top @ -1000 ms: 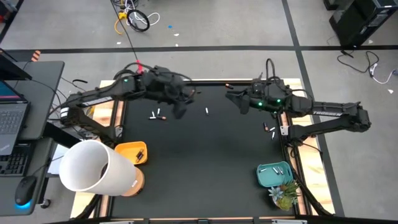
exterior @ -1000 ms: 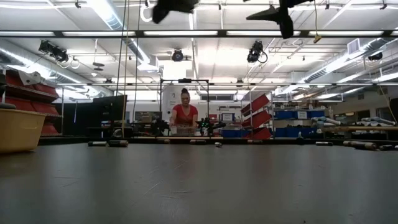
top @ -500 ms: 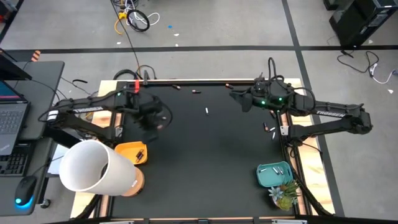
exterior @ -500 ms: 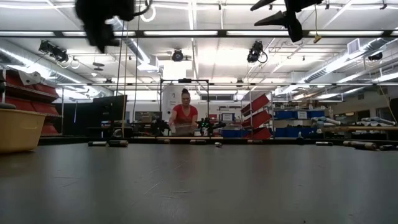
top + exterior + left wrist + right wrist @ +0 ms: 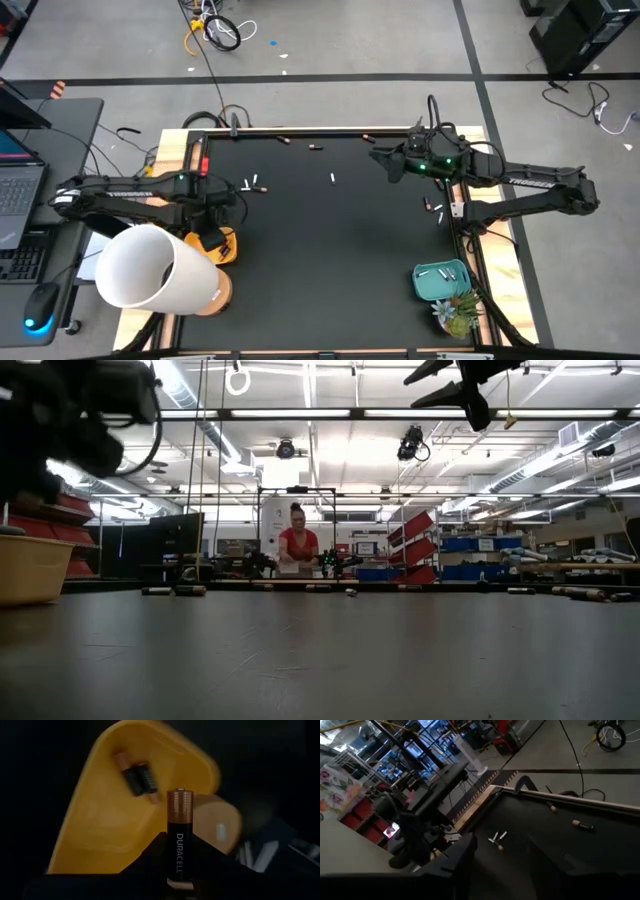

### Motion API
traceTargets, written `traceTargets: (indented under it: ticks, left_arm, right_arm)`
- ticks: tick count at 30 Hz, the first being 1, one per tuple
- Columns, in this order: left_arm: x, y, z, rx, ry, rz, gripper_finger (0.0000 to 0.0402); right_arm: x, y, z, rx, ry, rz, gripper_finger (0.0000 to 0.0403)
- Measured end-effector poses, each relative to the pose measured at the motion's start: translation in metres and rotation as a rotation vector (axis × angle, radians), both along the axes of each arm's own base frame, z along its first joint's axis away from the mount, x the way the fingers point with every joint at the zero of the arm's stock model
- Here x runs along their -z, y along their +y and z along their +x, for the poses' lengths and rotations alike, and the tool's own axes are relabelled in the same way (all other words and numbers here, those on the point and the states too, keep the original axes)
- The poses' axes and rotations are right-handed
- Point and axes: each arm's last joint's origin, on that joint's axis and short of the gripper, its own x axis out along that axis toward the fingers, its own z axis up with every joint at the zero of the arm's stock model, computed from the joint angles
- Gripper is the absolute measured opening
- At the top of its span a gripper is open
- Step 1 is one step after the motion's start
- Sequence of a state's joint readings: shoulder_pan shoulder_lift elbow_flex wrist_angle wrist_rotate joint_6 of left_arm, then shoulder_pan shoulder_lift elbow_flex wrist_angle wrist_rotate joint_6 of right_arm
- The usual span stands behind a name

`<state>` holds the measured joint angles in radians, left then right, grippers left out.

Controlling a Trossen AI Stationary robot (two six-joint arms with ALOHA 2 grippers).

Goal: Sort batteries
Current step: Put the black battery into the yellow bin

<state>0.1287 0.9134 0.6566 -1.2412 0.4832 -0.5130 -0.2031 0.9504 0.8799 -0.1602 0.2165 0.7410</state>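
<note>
Having swung from mid-table out over the yellow tray (image 5: 199,240) at the left edge, left gripper (image 5: 179,870) clenched on a dark copper-topped battery (image 5: 179,832), ready to drop, while right gripper (image 5: 378,158), jaws parted and empty, hovering above the far loose batteries (image 5: 251,186).

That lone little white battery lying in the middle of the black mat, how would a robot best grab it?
Across its round middle, coming straight down from above. The white battery lies flat on the mat with nothing close beside it, so fingers can drop on either long side.
</note>
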Motion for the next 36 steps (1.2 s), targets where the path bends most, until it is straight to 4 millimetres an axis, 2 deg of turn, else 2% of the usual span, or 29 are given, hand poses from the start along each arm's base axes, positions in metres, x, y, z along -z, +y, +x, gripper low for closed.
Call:
traceTargets:
  ticks: [2, 7, 14, 17, 21, 26, 29, 33, 36]
  left_arm:
    - [0.009, 0.001, -0.001, -0.021, 0.008, 0.024, 0.0068]
    - [0.023, 0.002, 0.003, -0.044, -0.002, 0.059, 0.0112]
    - [0.027, 0.003, 0.006, -0.072, -0.022, 0.067, 0.0125]
    - [0.021, 0.003, 0.009, -0.076, -0.048, 0.070, 0.0126]
    - [0.002, 0.006, 0.021, -0.087, -0.160, 0.120, 0.0127]
    - [-0.031, 0.013, 0.045, -0.174, -0.417, 0.272, 0.0128]
    - [-0.044, 0.018, 0.058, -0.255, -0.575, 0.356, 0.0128]
    - [-0.050, 0.023, 0.074, -0.334, -0.697, 0.355, 0.0126]
    - [-0.050, 0.024, 0.087, -0.356, -0.747, 0.324, 0.0119]
  right_arm:
    - [0.000, 0.000, 0.000, 0.000, -0.001, 0.000, 0.0160]
    - [0.000, 0.000, 0.000, 0.004, -0.009, 0.015, 0.0160]
    - [-0.001, 0.000, 0.000, 0.007, -0.019, 0.021, 0.0160]
    - [-0.001, -0.001, 0.000, 0.011, -0.019, 0.021, 0.0158]
    - [-0.001, -0.003, -0.001, 0.022, -0.018, 0.021, 0.0158]
    - [0.004, -0.007, 0.003, 0.043, -0.002, 0.050, 0.0157]
    - [0.010, -0.009, 0.008, 0.033, 0.018, 0.093, 0.0157]
    - [0.022, -0.008, 0.011, 0.001, 0.084, 0.213, 0.0157]
    - [0.038, -0.005, 0.004, 0.007, 0.256, 0.389, 0.0154]
